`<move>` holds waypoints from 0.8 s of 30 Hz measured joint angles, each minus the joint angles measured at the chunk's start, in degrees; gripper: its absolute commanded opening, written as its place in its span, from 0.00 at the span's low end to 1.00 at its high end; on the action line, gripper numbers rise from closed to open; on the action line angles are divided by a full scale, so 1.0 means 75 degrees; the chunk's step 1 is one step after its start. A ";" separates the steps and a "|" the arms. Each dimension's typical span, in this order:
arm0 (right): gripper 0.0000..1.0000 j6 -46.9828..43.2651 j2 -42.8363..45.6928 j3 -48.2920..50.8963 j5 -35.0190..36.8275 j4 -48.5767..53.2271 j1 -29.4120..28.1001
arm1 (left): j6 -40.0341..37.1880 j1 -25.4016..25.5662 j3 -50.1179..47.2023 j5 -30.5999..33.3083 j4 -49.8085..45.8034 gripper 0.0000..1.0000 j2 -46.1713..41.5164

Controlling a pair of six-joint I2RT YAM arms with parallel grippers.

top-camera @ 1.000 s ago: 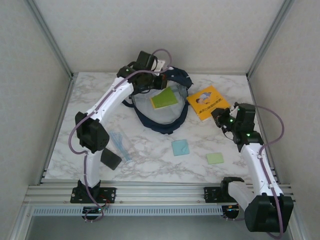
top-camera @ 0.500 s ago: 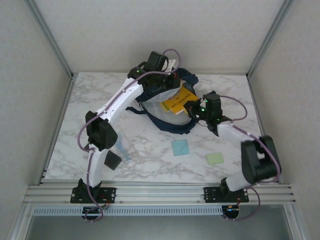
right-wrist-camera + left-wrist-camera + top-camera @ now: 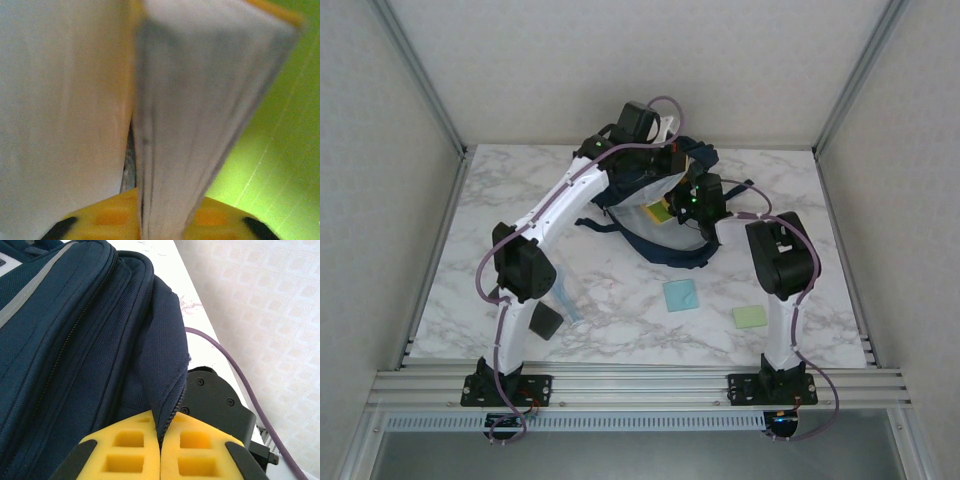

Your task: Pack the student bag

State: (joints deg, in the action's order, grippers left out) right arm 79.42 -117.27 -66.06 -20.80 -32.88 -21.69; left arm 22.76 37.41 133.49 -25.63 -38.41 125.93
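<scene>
Top external: student bag (image 3: 698, 158) at 12 o'clock on table (image 3: 500, 200); left gripper (image 3: 160, 452) pinches its rim fabric; right gripper (image 3: 142, 222) clamps yellow book (image 3: 200, 90) inside, beside green notebook (image 3: 270, 150).

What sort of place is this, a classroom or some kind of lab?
Probably a robot test cell, not a classroom: a left arm and right arm, holding a student bag and a book, bolted to an aluminium rail, and a marble-patterned table boxed in by white panels.
</scene>
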 measured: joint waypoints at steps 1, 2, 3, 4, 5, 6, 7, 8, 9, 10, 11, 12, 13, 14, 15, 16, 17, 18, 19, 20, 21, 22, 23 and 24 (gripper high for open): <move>0.48 -0.0052 0.0047 0.0015 0.0020 0.0154 0.0000 | 0.0000 0.0000 0.0000 0.0020 0.0003 0.00 0.0000; 0.55 -0.0131 0.0140 0.0085 0.0044 0.0373 0.0000 | 0.0003 -0.0003 0.0000 0.0029 0.0009 0.00 0.0000; 0.61 -0.0256 0.0318 0.0245 0.0111 0.0615 0.0003 | 0.0006 -0.0017 -0.0003 0.0029 0.0026 0.00 0.0000; 0.66 -0.0356 0.0504 0.0414 0.0146 0.0831 0.0009 | 0.0026 -0.0023 -0.0017 0.0032 0.0064 0.00 0.0003; 0.71 -0.0530 0.0793 0.0629 0.0216 0.1157 0.0017 | 0.0052 -0.0050 -0.0032 0.0032 0.0114 0.00 0.0012; 0.73 -0.0717 0.1090 0.0807 0.0248 0.1501 0.0038 | 0.0076 -0.0052 -0.0055 0.0035 0.0160 0.00 0.0017; 0.76 -0.0941 0.1431 0.0968 0.0309 0.1894 0.0064 | 0.0128 -0.0052 -0.0090 0.0032 0.0230 0.00 0.0035; 0.78 -0.1201 0.1833 0.1107 0.0399 0.2340 0.0108 | 0.0163 -0.0067 -0.0149 0.0029 0.0329 0.00 0.0055; 0.79 -0.1416 0.2151 0.1195 0.0443 0.2684 0.0154 | 0.0192 -0.0067 -0.0195 0.0023 0.0391 0.00 0.0067; 0.82 -0.1722 0.2582 0.1285 0.0568 0.3133 0.0224 | 0.0233 -0.0067 -0.0259 0.0023 0.0472 0.00 0.0087; 0.84 -0.1999 0.3005 0.1364 0.0685 0.3550 0.0297 | 0.0274 -0.0064 -0.0318 0.0017 0.0533 0.00 0.0119; 0.85 -0.2235 0.3331 0.1413 0.0810 0.3905 0.0353 | 0.0312 -0.0064 -0.0350 0.0000 0.0583 0.00 0.0154; 0.85 -0.2544 0.3722 0.1454 0.0988 0.4348 0.0417 | 0.0361 -0.0061 -0.0414 -0.0017 0.0688 0.00 0.0184; 0.87 -0.2859 0.4103 0.1469 0.1201 0.4838 0.0469 | 0.0411 -0.0061 -0.0493 -0.0041 0.0781 0.00 0.0207; 0.87 -0.3107 0.4377 0.1469 0.1390 0.5228 0.0504 | 0.0460 -0.0061 -0.0568 -0.0058 0.0857 0.00 0.0213; 0.87 -0.3424 0.4718 0.1469 0.1649 0.5721 0.0536 | 0.0525 -0.0058 -0.0676 -0.0085 0.0941 0.00 0.0219; 0.87 -0.3695 0.4998 0.1466 0.1903 0.6172 0.0554 | 0.0592 -0.0055 -0.0781 -0.0114 0.1017 0.00 0.0219; 0.88 -0.3917 0.5231 0.1463 0.2148 0.6560 0.0560 | 0.0632 -0.0047 -0.0854 -0.0128 0.1064 0.01 0.0219; 0.89 -0.4176 0.5493 0.1445 0.2442 0.7032 0.0560 | 0.0691 -0.0035 -0.0953 -0.0137 0.1151 0.09 0.0219; 0.95 -0.4406 0.5727 0.1419 0.2728 0.7469 0.0560 | 0.0720 -0.0023 -0.1032 -0.0154 0.1215 0.20 0.0219; 0.99 -0.4575 0.5887 0.1387 0.2935 0.7769 0.0560 | 0.0766 -0.0009 -0.1107 -0.0154 0.1288 0.27 0.0219; 0.99 -0.4768 0.6056 0.1332 0.3144 0.8093 0.0562 | 0.0804 0.0000 -0.1218 -0.0160 0.1413 0.35 0.0216; 0.99 -0.4957 0.6193 0.1259 0.3314 0.8364 0.0562 | 0.0901 0.0000 -0.1352 -0.0184 0.1524 0.43 0.0210; 0.99 -0.5106 0.6271 0.1189 0.3418 0.8536 0.0560 | 0.1014 -0.0006 -0.1582 -0.0184 0.1731 0.49 0.0163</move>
State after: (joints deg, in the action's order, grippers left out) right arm 41.12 -70.24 -57.14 4.84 31.14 -17.50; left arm 30.37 37.36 121.62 -27.00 -25.43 127.15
